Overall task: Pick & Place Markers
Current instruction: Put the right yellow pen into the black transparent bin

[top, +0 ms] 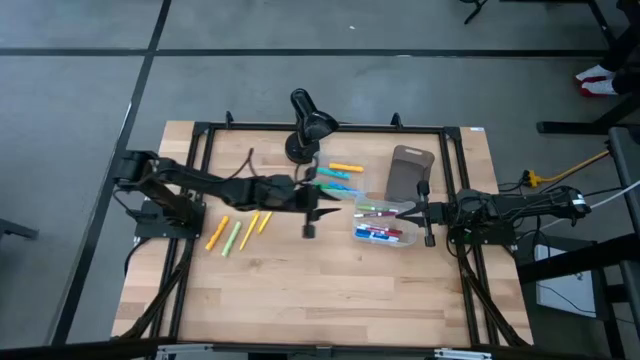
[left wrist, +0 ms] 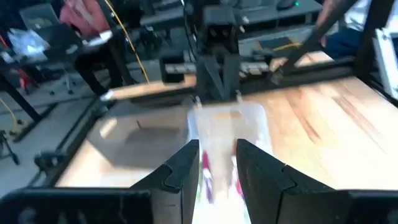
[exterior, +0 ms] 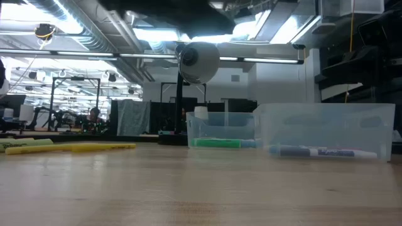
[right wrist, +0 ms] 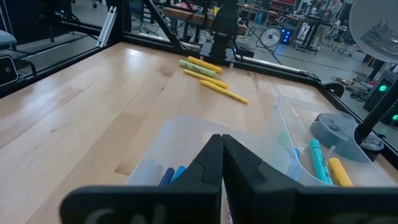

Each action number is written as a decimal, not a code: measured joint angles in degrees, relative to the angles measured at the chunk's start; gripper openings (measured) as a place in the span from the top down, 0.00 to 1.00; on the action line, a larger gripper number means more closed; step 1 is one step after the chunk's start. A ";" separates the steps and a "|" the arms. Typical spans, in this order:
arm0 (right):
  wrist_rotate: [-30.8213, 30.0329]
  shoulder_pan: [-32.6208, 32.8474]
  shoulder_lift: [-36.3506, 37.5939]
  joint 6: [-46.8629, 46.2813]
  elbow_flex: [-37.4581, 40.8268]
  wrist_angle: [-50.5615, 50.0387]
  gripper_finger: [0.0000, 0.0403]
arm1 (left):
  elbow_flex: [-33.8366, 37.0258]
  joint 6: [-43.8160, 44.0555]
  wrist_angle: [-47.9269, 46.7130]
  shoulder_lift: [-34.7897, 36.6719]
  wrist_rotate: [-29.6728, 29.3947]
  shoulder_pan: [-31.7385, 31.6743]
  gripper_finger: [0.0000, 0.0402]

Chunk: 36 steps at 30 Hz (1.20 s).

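Left claw (top: 311, 222) hangs mid-tabletop (top: 320, 290), fingers apart & empty, aimed at the clear bins (top: 385, 225) (some markers inside). Yellow markers (top: 235, 232) wait nearby. Right claw (top: 428, 232) rests clenched.

Two dark jointed arms, black angular fingers (left wrist: 186, 171)

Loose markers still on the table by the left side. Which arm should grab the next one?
Left, probably. The left gripper hangs mid-table, open and empty, near the loose markers. The right gripper sits shut beyond the clear bin, farther off.
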<state>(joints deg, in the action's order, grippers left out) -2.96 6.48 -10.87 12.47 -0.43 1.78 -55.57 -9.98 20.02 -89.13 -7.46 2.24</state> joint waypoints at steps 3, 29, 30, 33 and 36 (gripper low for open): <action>0.02 0.00 0.00 0.00 0.00 -0.02 0.98 | 6.09 1.82 -0.21 5.30 -0.40 0.87 0.75; 0.02 0.00 0.00 0.00 0.00 -0.08 0.98 | 26.13 17.26 -18.55 29.97 -4.93 7.43 0.76; 0.02 0.01 0.01 0.00 0.00 -0.08 0.98 | 26.13 18.72 -19.28 29.97 -4.94 7.57 0.76; 0.02 0.00 0.02 0.00 0.00 -0.08 0.98 | 26.11 23.58 -20.90 30.00 -5.01 7.92 0.76; 0.02 0.00 0.02 0.00 0.00 -0.08 0.98 | 26.11 27.29 -21.65 30.00 -4.99 8.22 0.77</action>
<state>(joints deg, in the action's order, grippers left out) -2.94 6.48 -10.85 12.47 -0.43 1.69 -29.45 17.31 -1.63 -59.13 -12.45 10.47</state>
